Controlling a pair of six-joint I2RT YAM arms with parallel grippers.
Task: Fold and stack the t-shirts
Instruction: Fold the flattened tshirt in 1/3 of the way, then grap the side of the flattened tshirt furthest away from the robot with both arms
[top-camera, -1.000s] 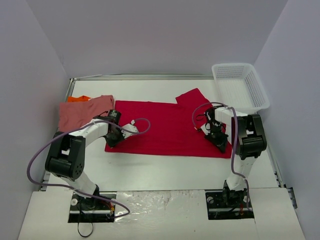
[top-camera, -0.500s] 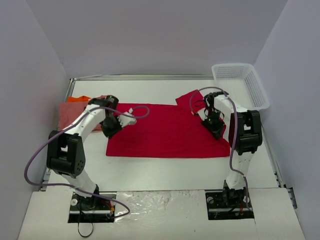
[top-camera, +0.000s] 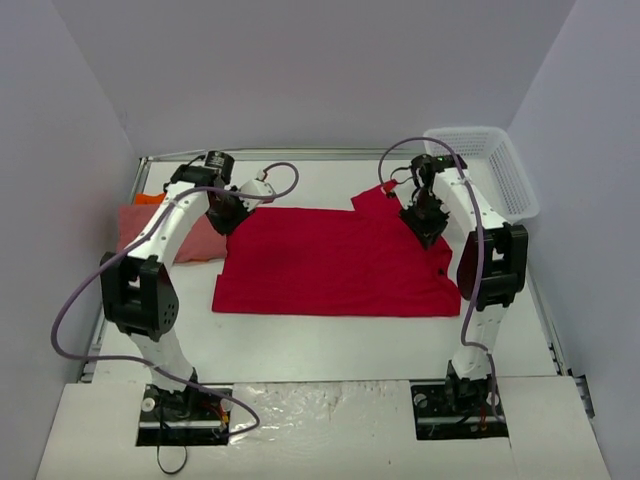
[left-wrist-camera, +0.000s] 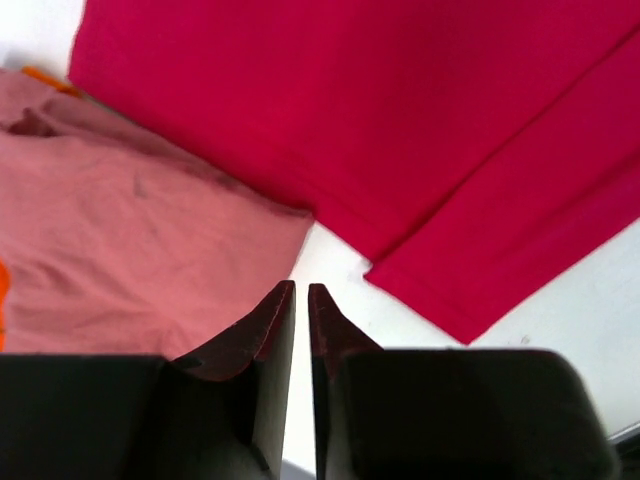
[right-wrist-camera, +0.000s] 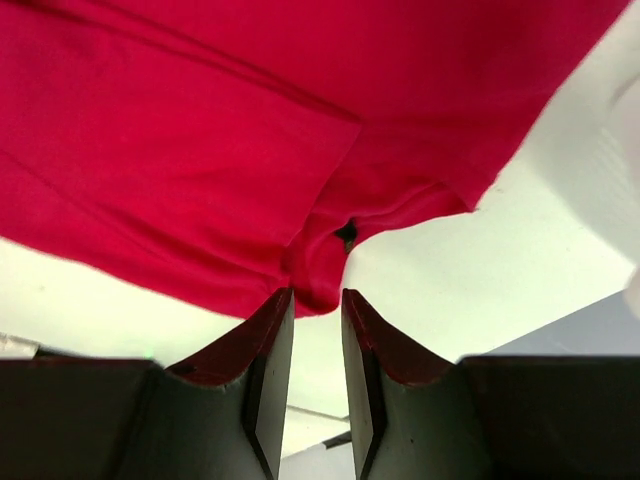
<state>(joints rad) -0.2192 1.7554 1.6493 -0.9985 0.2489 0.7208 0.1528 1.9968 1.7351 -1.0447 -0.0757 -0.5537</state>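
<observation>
- White tabletop (top-camera: 330, 340), enclosed by pale grey walls, is shown from above with two arms reaching out from its near edge.
- Three t-shirts are counted: one red t-shirt (top-camera: 330, 265), one salmon pink t-shirt (top-camera: 140, 225) and one orange t-shirt (top-camera: 152, 198).
- The red t-shirt is laid out flat across the middle of the table, with one sleeve (top-camera: 378, 195) pointing toward the far side.
- The pink t-shirt is spread at the far left, just beside the red one, and is partly hidden by the left arm.
- Only a small strip of the orange t-shirt is seen, behind the pink one.
- One white mesh basket (top-camera: 465, 131) is set at the far right corner, apart from the shirts.
- Two purple cables (top-camera: 75, 310) are looped along the arms.
- The left gripper (left-wrist-camera: 302, 290) is held above the pink t-shirt's edge, its fingers almost pressed together with only a thin slit between them, and nothing is gripped.
- The right gripper (right-wrist-camera: 312, 295) is held over the red t-shirt's bunched far right edge, its fingers slightly parted; contact with the cloth cannot be told.
</observation>
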